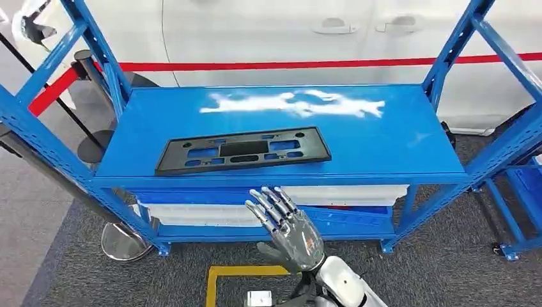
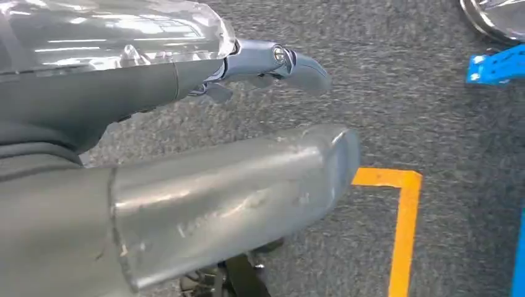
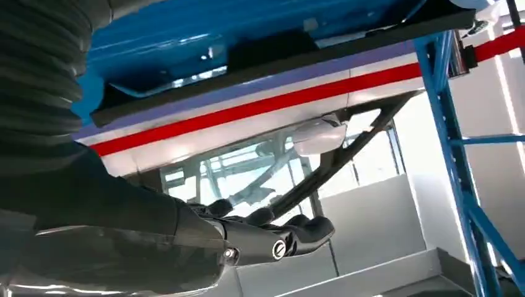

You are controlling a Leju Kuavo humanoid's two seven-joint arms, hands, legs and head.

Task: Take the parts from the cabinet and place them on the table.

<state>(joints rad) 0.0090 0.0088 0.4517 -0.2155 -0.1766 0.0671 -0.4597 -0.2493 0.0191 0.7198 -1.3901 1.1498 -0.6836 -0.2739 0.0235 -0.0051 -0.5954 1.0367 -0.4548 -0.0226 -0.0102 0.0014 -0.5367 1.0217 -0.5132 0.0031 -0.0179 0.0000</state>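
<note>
On the top shelf (image 1: 383, 150) of the blue rack (image 1: 61, 157), toward the front edge and left of centre, lies the black plastic panel (image 1: 243, 149); flat, long side running along the shelf edge, slightly skewed, with several cut-out slots through which the blue shows; nothing touches it; same panel seen in the right wrist view as a dark strip (image 3: 272, 62) against the blue shelf surface. Right hand (image 1: 286, 227) raised in front of the rack, below the shelf's front lip and just right of the panel's middle; palm down-and-forward, fingers (image 1: 271, 204) spread apart and straight, holding nothing, apart from panel and shelf; in the right wrist view its dark fingers (image 3: 297, 232) stretch out with nothing between them. Left hand (image 2: 186, 185) hangs low over the floor; thick grey thumb and one darker finger (image 2: 291, 65) extended, nothing in the grasp; other fingers hidden, so cannot tell how the rest lie. Lower shelf of the rack carries white trays (image 1: 345, 195) side by side under the top shelf; glare patch on the back half of the top shelf. Behind the rack a red barrier tape (image 1: 287, 64) runs across, in front of a white car (image 1: 268, 35) with door handles visible; a stanchion base (image 1: 124, 242) stands at the rack's left front leg. Floor is grey carpet (image 1: 447, 268) with a yellow tape corner (image 1: 240, 274) near the robot's feet; a second blue rack (image 1: 521, 185) at the far right.
</note>
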